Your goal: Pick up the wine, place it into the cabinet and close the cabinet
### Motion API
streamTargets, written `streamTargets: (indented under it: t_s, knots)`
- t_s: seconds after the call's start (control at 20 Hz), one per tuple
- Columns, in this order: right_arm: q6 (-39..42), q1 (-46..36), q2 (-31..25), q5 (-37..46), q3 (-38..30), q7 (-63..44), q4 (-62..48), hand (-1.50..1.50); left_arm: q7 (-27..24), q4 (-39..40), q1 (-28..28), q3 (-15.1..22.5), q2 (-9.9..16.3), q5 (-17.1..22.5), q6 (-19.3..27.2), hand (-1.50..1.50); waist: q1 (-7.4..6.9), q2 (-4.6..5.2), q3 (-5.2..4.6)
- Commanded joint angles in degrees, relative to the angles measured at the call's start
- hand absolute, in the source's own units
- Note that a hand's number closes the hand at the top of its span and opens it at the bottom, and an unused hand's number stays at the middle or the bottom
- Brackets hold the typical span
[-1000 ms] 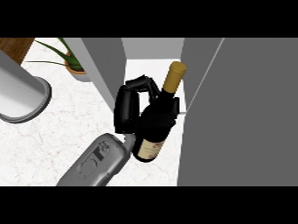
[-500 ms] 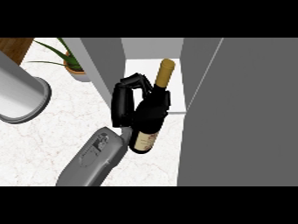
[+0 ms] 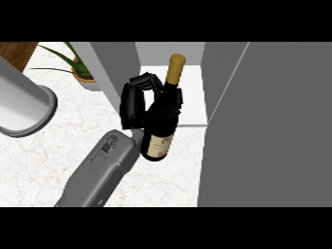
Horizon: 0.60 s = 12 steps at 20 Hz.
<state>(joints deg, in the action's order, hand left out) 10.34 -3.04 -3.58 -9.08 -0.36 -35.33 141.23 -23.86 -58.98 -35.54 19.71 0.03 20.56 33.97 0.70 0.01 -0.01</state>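
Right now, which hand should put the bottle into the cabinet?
The left hand: it is already curled round the wine bottle at the open cabinet. No right hand shows in this view.

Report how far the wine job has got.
Done: the wine bottle is off the counter, the left hand curled round it. In hand: its neck points into the open cabinet, its base outside. Left: set it on the shelf, let go, close the cabinet door.

White marble counter point(image 3: 25, 165) w/ potted plant point(image 3: 75, 65), wood strip at left.
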Motion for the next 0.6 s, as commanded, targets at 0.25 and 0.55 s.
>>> streamTargets:
  t_s: [0.25,0.55]
  knots:
    - [-0.59,-0.91,-0.35,-5.77,-0.93,-3.57,4.35,-1.50,-0.16,11.38,-7.80,-4.45,-0.01,4.64,-4.57,1.50,0.44,0.14,-0.01]
    - [0.85,1.70,0.51,-6.02,-1.07,0.46,2.00,-1.50,-3.37,21.32,-13.47,-10.05,0.16,2.06,-5.76,1.50,0.42,0.21,0.02]
